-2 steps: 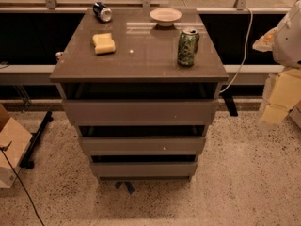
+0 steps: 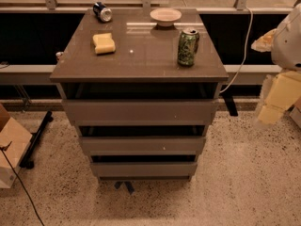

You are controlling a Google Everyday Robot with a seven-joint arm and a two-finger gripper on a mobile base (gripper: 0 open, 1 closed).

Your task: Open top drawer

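Note:
The top drawer (image 2: 140,111) is the widest grey-brown front, just under the tabletop of the cabinet (image 2: 141,55). Its panel is flat and handleless, and a dark gap shows above it. The mid-width front (image 2: 142,145) and the narrowest front (image 2: 143,168) sit below it. My gripper (image 2: 272,108) hangs at the right edge of the view, to the right of the cabinet and higher than the tabletop. It is apart from the cabinet and touches nothing. The white arm (image 2: 289,41) shows above it.
On the tabletop stand a green can (image 2: 188,46), a yellow sponge (image 2: 104,43), a pale bowl (image 2: 165,16) and a blue can lying on its side (image 2: 102,11). A cardboard box (image 2: 11,145) and a black stand foot (image 2: 37,135) are at left. A white cable (image 2: 242,55) hangs behind right.

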